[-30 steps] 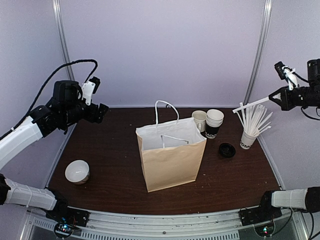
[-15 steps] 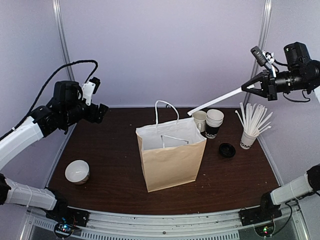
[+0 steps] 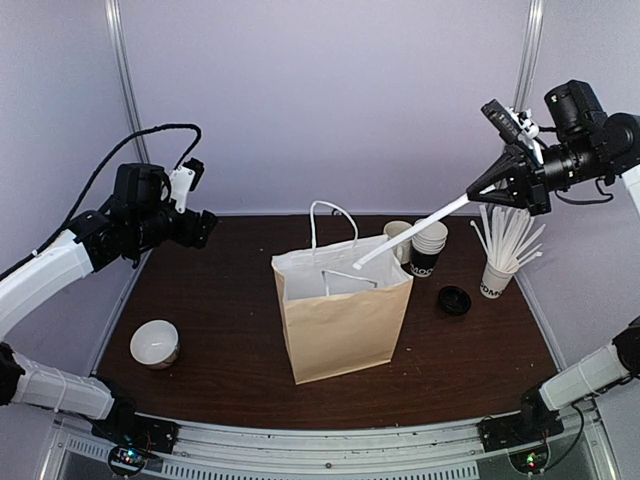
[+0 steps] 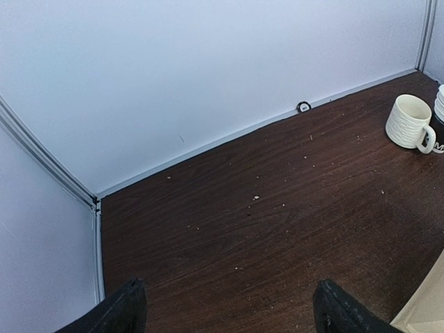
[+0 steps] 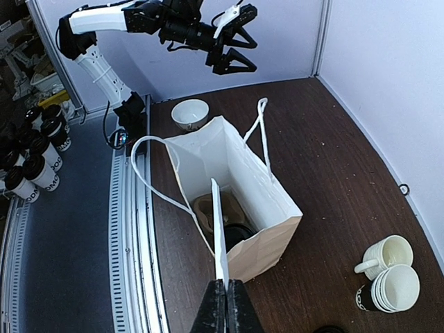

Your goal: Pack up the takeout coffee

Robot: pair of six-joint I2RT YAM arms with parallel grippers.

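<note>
Left claw (image 3: 207, 228): hovering above the far-left corner of the bench (image 3: 230, 370), fingers spread wide and gripping nothing. Its wrist view is looking down on bare dark wood.

White bowl (image 3: 154, 343): sitting near the left edge, towards the near-left corner, upright and well apart from everything else.

Brown paper bag (image 3: 345, 320): standing upright at the middle of the bench, mouth gaping open, with one white handle rising at its far side and the other leaning outward over its near side.

Takeout coffee (image 5: 234, 234): resting down inside the bag. Only its black lid is showing, beside a piece of brown cardboard.

White handled mug (image 3: 399, 238): standing behind the bag's right side, towards the far edge, just beside a stack of paper cups (image 3: 428, 245) with a black lower band.

Loose black lid (image 3: 454, 299): lying flat on the wood between that stack and the stick cup.

Paper cup of white sticks (image 3: 496, 278): standing near the right edge, its sticks fanning upward.

Right claw (image 3: 476, 192): hanging high above the right edge, fingers pressed together and pinching one end of a long white stick (image 3: 410, 232). The stick is slanting down to the left, its free end reaching over the bag's open mouth.
</note>
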